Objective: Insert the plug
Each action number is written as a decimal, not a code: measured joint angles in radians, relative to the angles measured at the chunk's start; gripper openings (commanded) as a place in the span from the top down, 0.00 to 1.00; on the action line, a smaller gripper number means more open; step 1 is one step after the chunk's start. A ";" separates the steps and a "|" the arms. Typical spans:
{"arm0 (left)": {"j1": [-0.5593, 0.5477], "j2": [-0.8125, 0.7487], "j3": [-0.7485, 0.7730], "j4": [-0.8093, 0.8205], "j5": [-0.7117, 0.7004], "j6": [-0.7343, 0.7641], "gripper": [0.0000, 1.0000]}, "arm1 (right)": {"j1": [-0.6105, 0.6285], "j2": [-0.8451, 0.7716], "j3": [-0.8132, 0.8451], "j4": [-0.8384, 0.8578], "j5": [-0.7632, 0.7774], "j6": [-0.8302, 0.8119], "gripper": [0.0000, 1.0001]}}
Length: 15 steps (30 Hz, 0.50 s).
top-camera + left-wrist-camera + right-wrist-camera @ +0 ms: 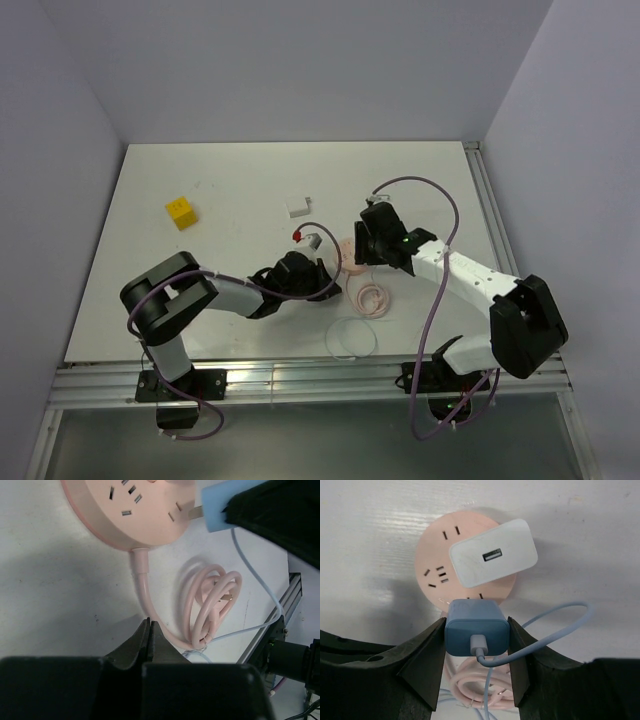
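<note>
The plug (pixel 470 620) is a light-blue block with a thin pale-blue cable (pixel 555 630) coming out of its back. My right gripper (pixel 477 630) is shut on its two sides. It hangs at the near rim of the round pink socket hub (pixel 437 555), with a metal prong (pixel 195 512) showing just off the hub's face (pixel 125 510). A white adapter (pixel 492 552) sits in the hub. My left gripper (pixel 150 625) is shut on nothing, its tips beside the hub's pink cord (pixel 142 587). In the top view the right gripper (pixel 365 245) covers the plug.
The pink cord lies coiled (pixel 373 298) in front of the hub, with a thin cable loop (pixel 353 338) nearer the table's front rail. A yellow cube (pixel 180 212) and a white block (pixel 299 207) lie further back.
</note>
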 measured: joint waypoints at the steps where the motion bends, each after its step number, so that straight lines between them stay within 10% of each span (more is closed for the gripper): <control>1: 0.001 -0.003 0.000 0.000 0.000 0.000 1.00 | 0.007 0.000 -0.009 0.005 0.017 -0.006 1.00; 15: 0.017 -0.008 -0.009 0.017 0.005 0.002 1.00 | 0.059 0.008 -0.063 0.089 0.106 -0.097 1.00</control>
